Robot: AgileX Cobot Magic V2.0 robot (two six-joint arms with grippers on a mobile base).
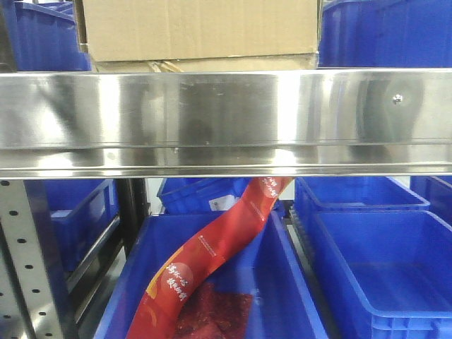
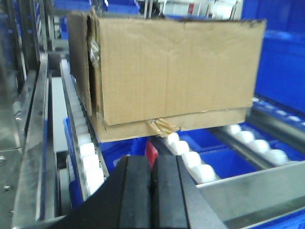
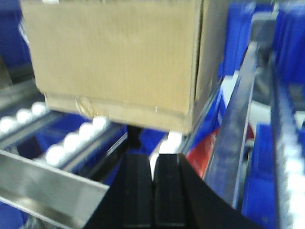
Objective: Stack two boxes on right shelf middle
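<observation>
Two tan cardboard boxes stand stacked on the shelf's white rollers. The upper box is large and rests on the lower box, of which only a thin strip shows. A tuft of yellowish tape hangs at the lower box's front edge. The shelf's shiny steel front rail runs across the front view. My left gripper is shut and empty, a short way in front of the boxes. My right gripper is likewise shut on nothing, below the boxes' right corner.
Blue plastic bins flank the boxes on the same tier. Below it stand more blue bins, one holding red packaging. White rollers lie between steel rails. A grey perforated upright is at the left.
</observation>
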